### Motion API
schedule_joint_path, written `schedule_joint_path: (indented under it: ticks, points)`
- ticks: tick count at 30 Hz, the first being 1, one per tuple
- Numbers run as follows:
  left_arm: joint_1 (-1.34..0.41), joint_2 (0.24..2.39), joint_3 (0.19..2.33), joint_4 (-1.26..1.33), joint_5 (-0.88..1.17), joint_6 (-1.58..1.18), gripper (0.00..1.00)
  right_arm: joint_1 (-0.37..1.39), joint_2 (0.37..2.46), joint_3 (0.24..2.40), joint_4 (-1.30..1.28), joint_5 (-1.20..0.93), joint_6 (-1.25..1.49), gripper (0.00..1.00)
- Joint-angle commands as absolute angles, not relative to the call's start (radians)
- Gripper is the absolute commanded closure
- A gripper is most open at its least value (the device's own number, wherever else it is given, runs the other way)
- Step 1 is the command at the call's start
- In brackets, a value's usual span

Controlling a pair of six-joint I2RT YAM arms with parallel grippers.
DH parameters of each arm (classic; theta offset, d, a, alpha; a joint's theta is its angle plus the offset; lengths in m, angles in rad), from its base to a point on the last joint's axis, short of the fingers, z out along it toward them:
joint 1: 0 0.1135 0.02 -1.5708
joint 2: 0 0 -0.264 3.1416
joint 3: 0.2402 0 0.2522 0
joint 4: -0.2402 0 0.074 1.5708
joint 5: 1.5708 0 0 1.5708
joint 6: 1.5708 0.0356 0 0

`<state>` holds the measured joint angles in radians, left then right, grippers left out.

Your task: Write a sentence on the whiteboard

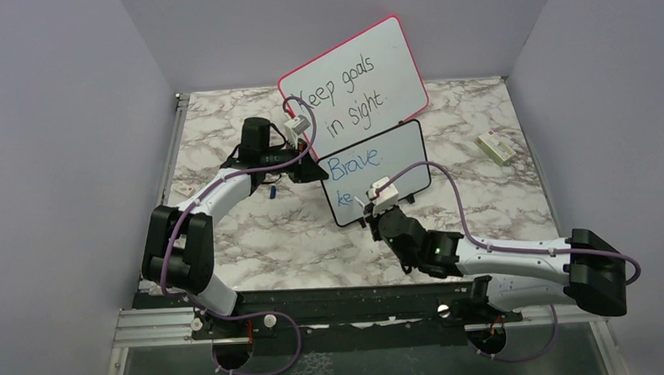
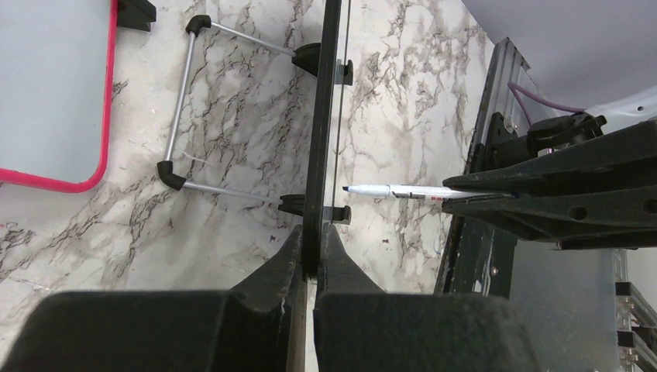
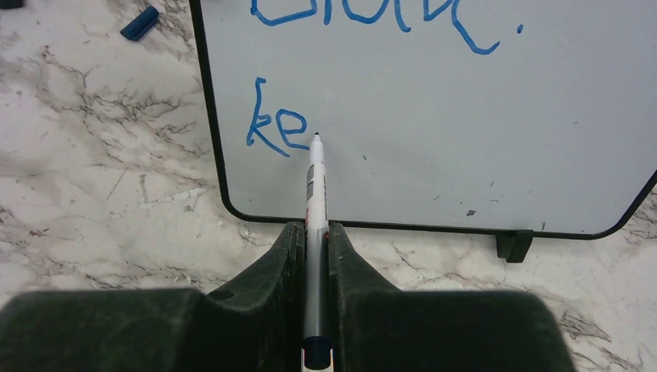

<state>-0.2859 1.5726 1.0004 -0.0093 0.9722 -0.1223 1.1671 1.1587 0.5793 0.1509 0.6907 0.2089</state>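
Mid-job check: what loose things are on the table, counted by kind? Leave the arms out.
whiteboards: 2 (black-framed whiteboard, pink-framed whiteboard)
marker: 1
blue cap: 1
small white box: 1
Total: 5

The left arm [image 1: 219, 192] and the right arm [image 1: 518, 264] pair white shells with bulky black joints. A purple cable [image 1: 449, 185] loops along each. A small green light [image 1: 437, 250] glows on the right forearm. Each wrist carries a white camera block [image 1: 383, 190]. The left gripper [image 2: 311, 252] and right gripper [image 3: 314, 232] are matte black and wedge-shaped.
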Motion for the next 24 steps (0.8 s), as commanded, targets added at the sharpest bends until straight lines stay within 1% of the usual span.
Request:
schedule_joint_path:
  ticks: [1, 13, 24]
  points:
    - [-0.299, 1.584, 0.998, -0.051, 0.937, -0.098, 1.00, 1.161, 1.180, 0.579, 0.208, 0.701, 0.206, 0.99]
    - [-0.299, 1.582, 0.997, -0.051, 0.938, -0.099, 1.00, 1.152, 1.215, 0.581, 0.223, 0.729, 0.208, 0.99]
    - [-0.299, 1.584, 0.997, -0.051, 0.936, -0.097, 1.00, 1.147, 1.191, 0.576, 0.187, 0.777, 0.212, 0.99]
